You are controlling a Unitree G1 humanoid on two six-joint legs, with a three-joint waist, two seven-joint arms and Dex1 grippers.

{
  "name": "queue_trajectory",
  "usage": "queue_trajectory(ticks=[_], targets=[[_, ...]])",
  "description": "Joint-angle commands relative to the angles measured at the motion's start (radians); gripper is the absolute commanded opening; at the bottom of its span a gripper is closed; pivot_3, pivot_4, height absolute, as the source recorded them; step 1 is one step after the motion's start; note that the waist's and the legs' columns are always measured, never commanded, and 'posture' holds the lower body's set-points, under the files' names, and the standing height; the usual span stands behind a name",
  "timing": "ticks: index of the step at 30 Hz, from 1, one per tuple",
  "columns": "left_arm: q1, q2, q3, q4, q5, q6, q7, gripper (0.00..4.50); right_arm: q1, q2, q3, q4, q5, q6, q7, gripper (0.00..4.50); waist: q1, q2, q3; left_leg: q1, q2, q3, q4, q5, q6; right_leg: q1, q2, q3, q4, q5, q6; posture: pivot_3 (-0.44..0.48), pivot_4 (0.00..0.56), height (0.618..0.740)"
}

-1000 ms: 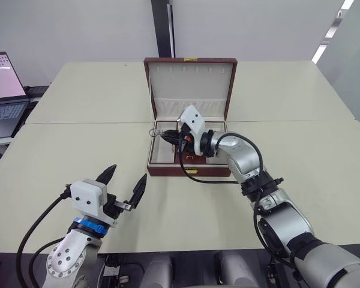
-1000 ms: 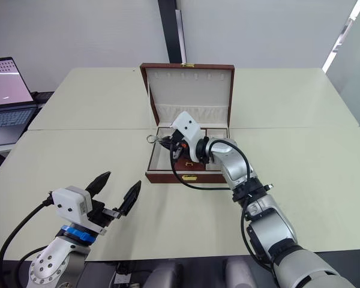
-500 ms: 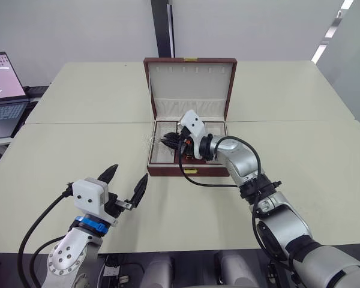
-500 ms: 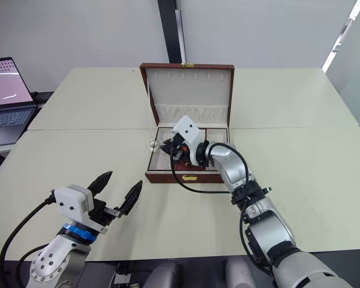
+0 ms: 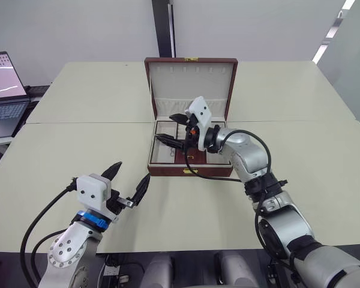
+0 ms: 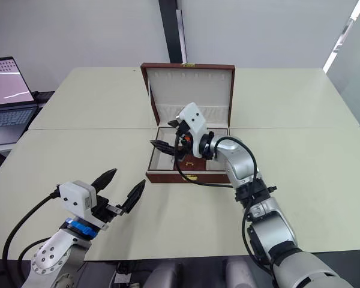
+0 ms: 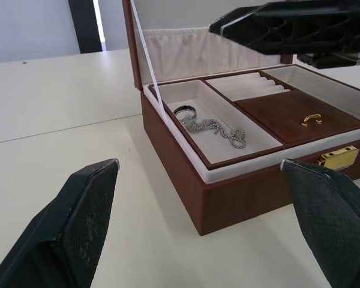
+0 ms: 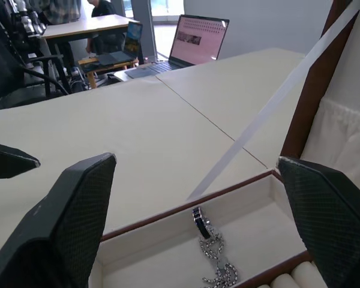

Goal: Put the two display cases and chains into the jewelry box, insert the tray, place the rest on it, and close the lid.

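The jewelry box (image 5: 189, 171) stands open at the table's middle, its lid (image 5: 191, 81) upright behind it. Inside sits the tray (image 7: 276, 111), its brown centre bearing a gold pull. A silver chain (image 7: 213, 127) with a dark ring lies in the tray's left compartment and is also seen as the chain (image 8: 213, 258). My right gripper (image 5: 167, 127) hovers open over that compartment, holding nothing. Near the front left of the table, my left gripper (image 5: 132, 173) is open and empty, pointing toward the box. The display cases are hidden.
A white ribbon stay (image 8: 270, 105) runs from the lid down to the box's left wall. A laptop (image 5: 3, 84) sits on a separate desk at far left. A seam (image 5: 78, 123) crosses the table in front of the lid.
My right gripper has opened and risen slightly; the chain it held over the box's left side now lies in the tray compartment. The left gripper has barely shifted.
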Motion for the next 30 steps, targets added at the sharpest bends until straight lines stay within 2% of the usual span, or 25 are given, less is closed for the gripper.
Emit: queue_trajectory(ticks=[1, 3, 8, 11, 15, 22, 30], targets=[[-0.016, 0.028, 0.043, 0.02, -0.036, 0.002, -0.027, 4.5, 0.034, -0.067, -0.046, -0.096, 0.049, 0.015, 0.046, 4.49, 0.004, 0.0, 0.0, 0.0, 0.0, 0.0, 0.0, 0.0, 0.0, 0.0, 0.0, 0.0, 0.0, 0.0, 0.0, 0.0, 0.15, 0.74], [-0.021, 0.05, 0.065, 0.042, -0.055, 0.007, -0.05, 4.5, 0.071, -0.123, -0.067, -0.143, 0.071, 0.027, 0.072, 4.49, 0.004, 0.0, 0.0, -0.001, 0.0, -0.001, 0.0, 0.0, 0.0, 0.0, 0.0, -0.001, -0.001, 0.0, 0.0, 0.0, 0.15, 0.74], [-0.027, 0.15, 0.16, 0.16, -0.118, 0.025, -0.154, 4.5, 0.233, -0.341, -0.148, -0.283, 0.132, 0.049, 0.174, 4.49, 0.006, 0.0, 0.0, -0.001, 0.0, -0.001, 0.0, 0.0, 0.0, 0.001, 0.0, -0.001, -0.002, 0.0, 0.0, 0.0, 0.15, 0.74], [-0.05, 0.223, 0.218, 0.25, -0.137, 0.029, -0.22, 4.5, 0.336, -0.463, -0.212, -0.307, 0.151, 0.038, 0.222, 4.49, 0.004, 0.0, 0.0, -0.001, 0.0, 0.0, 0.0, 0.0, 0.0, 0.001, 0.0, -0.001, -0.002, 0.0, 0.0, 0.0, 0.15, 0.74], [-0.092, 0.309, 0.259, 0.328, -0.154, 0.051, -0.282, 4.5, 0.432, -0.561, -0.301, -0.29, 0.172, 0.018, 0.238, 4.49, -0.001, 0.0, 0.0, 0.0, 0.001, 0.001, 0.0, 0.0, 0.0, 0.001, 0.0, -0.001, -0.001, 0.0, 0.0, 0.0, 0.15, 0.74], [-0.159, 0.428, 0.321, 0.406, -0.178, 0.136, -0.347, 4.5, 0.629, -0.683, -0.475, -0.25, 0.188, -0.014, 0.245, 4.49, 0.005, 0.0, 0.0, -0.001, 0.001, 0.001, 0.0, 0.0, 0.0, 0.001, 0.0, 0.0, -0.002, 0.0, 0.0, 0.0, 0.15, 0.74], [-0.126, 0.475, 0.399, 0.496, -0.154, 0.128, -0.394, 4.5, 0.76, -0.7, -0.573, -0.257, 0.194, -0.032, 0.203, 4.49, -0.004, 0.0, 0.001, 0.0, 0.002, 0.003, -0.001, 0.0, 0.0, 0.001, 0.0, 0.0, -0.001, 0.0, 0.0, 0.0, 0.15, 0.74]])
